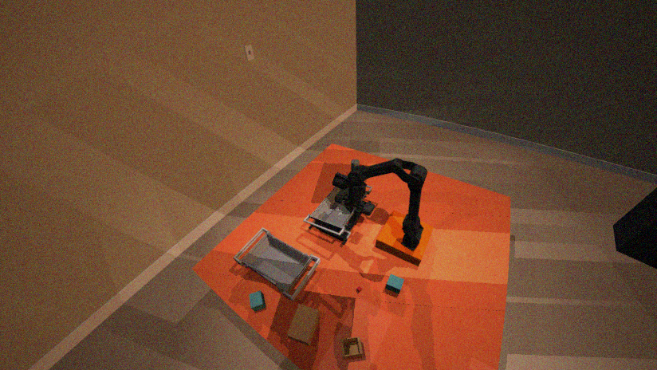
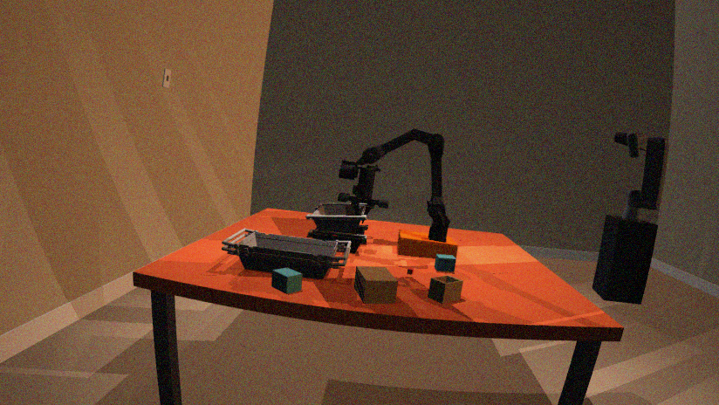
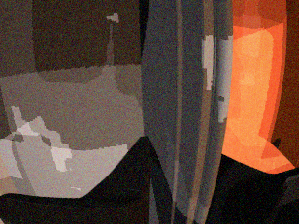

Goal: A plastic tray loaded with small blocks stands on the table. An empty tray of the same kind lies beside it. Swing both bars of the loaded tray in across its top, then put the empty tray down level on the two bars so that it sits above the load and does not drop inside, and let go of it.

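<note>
While the gripper [image 2: 359, 202] grips 1 tray [image 2: 336, 217], 1 tray [image 2: 281, 251] and 2 teal cubes [image 2: 287, 280] rest apart.

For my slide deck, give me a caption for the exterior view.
Arm's gripper clamps a tray above another tray, on an orange table.

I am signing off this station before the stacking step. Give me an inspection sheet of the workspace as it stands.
Surface: orange table, lit in patches.
Job's things: one grey tray held raised over a dark tray; another grey tray lies apart.
Clutter: two teal cubes, tan box, small open box, tiny red block.
Grippers: gripper shut on the raised tray's wall.
Cables: nothing seen.
Surroundings: wall plate, dark camera stand.
</note>
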